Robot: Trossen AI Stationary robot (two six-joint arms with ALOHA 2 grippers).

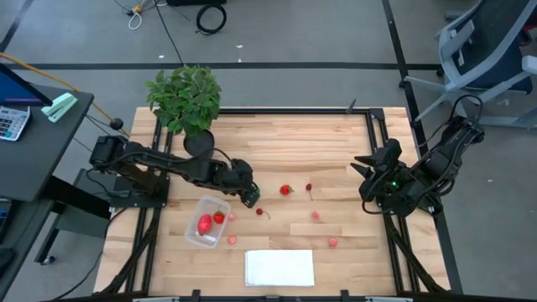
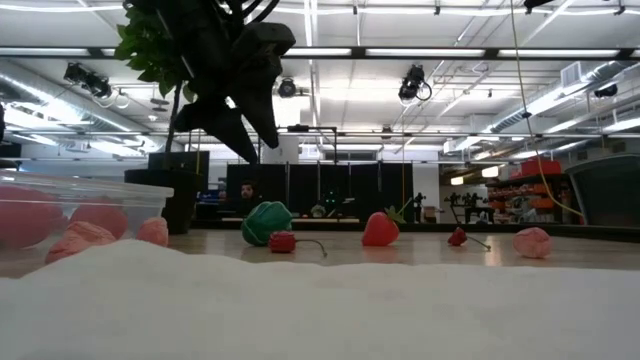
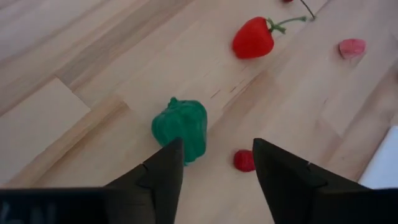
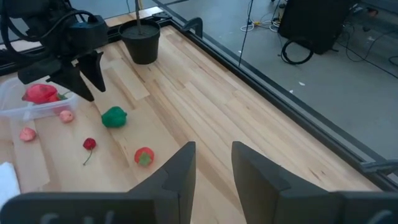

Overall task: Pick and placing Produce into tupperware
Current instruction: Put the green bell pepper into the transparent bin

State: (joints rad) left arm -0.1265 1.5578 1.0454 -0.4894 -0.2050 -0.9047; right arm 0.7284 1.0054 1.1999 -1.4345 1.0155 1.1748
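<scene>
Left claw (image 3: 214,163) hangs open over the green pepper (image 3: 181,127), holding nothing; the pepper could slip away.

The pepper is round and sits half under one finger, not in the gap, so I think closing now could nudge it and make it roll; a small red cherry (image 3: 244,160) lies just beside it and could get pinched by mistake; the tupperware (image 1: 207,221) sits near the front-left corner of the bench (image 1: 285,134) with a few red pieces already in it, and one pink piece (image 1: 232,240) rests just outside its wall; more produce lies along the middle of the bench, like the strawberry (image 1: 286,190); the white sheet (image 1: 278,268) lies at the front edge; the potted plant (image 1: 188,102) stands at the back-left corner, clear of the way; the right claw (image 4: 211,163) waits open and empty by the right edge.
</scene>
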